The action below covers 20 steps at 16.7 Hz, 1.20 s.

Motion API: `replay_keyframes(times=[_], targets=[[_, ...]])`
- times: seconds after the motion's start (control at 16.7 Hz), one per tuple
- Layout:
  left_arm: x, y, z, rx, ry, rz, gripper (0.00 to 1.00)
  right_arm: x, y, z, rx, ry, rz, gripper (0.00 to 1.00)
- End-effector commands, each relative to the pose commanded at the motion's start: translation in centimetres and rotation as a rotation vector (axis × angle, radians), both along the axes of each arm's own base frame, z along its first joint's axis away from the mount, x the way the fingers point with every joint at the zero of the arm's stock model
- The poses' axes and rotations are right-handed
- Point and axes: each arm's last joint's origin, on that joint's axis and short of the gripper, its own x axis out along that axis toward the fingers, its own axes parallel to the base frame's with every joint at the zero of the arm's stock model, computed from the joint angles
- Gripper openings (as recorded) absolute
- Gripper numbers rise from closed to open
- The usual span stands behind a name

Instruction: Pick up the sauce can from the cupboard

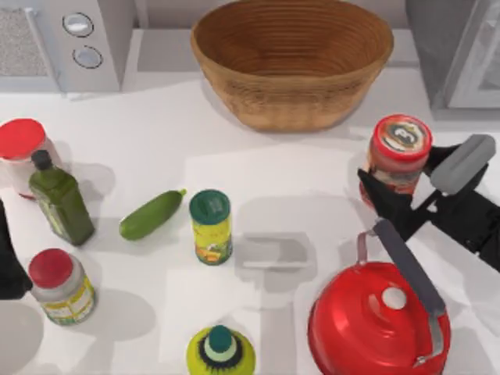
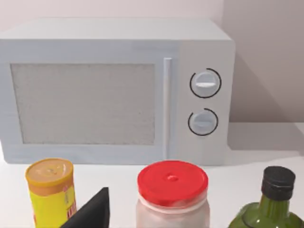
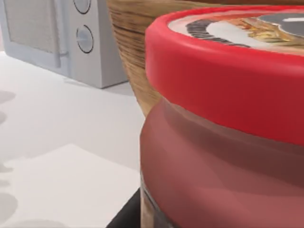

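The sauce can point(image 1: 399, 148) is a short red-sided cylinder with a pale printed top, at the right of the table, in front of the basket's right end. My right gripper point(image 1: 409, 184) is shut on it, one dark finger on its near-left side and the other behind it to the right. In the right wrist view the sauce can point(image 3: 223, 128) is very close. A grey cupboard point(image 1: 461, 55) stands at the back right corner. My left gripper point(image 1: 8, 262) is parked at the table's left edge.
A wicker basket point(image 1: 292, 61) sits at the back centre and a microwave point(image 1: 66, 39) at the back left. A red kettle point(image 1: 375, 324) is just in front of my right gripper. A green-lidded yellow can point(image 1: 210, 226), cucumber point(image 1: 151, 215), green bottle point(image 1: 58, 199) and red-lidded jars point(image 1: 58, 285) stand left.
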Motion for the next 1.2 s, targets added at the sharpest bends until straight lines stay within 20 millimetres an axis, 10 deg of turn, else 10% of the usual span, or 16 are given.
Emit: replay_keyframes(times=[0.12, 0.9, 1.2], targets=[[0.0, 0.0, 0.0, 0.0, 0.0, 0.0, 1.0, 0.0, 0.0, 0.0, 0.0, 0.0, 0.0, 0.0], [0.0, 0.0, 0.0, 0.0, 0.0, 0.0, 1.0, 0.0, 0.0, 0.0, 0.0, 0.0, 0.0, 0.98], [0.0, 0.0, 0.0, 0.0, 0.0, 0.0, 1.0, 0.0, 0.0, 0.0, 0.0, 0.0, 0.0, 1.0]])
